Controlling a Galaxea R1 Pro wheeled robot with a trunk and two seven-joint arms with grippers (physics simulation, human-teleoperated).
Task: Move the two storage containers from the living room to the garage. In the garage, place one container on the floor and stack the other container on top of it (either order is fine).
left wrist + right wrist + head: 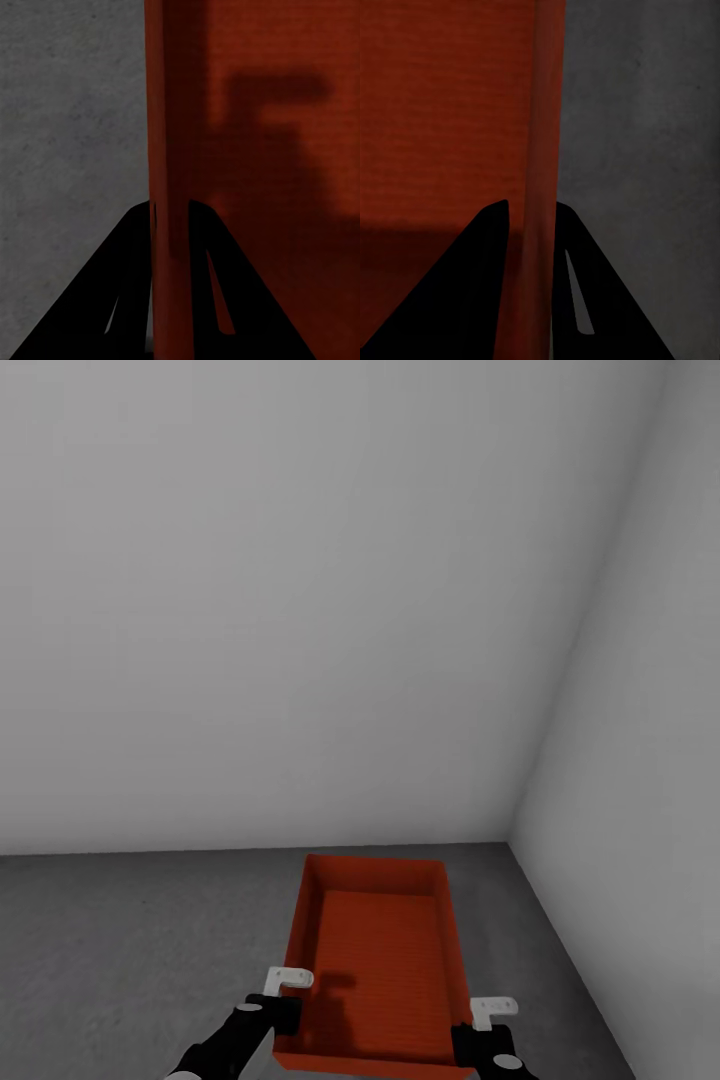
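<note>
- Storage container (375, 960): orange-red shallow bin, open top, nothing inside, long axis pointing away from the robot toward the corner where two plain white walls (300, 610) meet.
- Dark grey mottled floor (120, 940) lies beneath it; can't tell if the bin is resting on it or lifted just clear.
- Left gripper (171, 217) is at the near left side wall; the black fingers (120, 285) straddle the thin wall, one outside, one inside, pinching it.
- Right gripper (531, 214) does the same on the near right side wall: fingers (472, 285) either side of the wall, clamped on it.
- Head view: both arms come in low, left gripper (275, 1005) and right gripper (485, 1025) at the container's near corners.
- A shadow falls across the bin's ribbed bottom near the left side.
</note>
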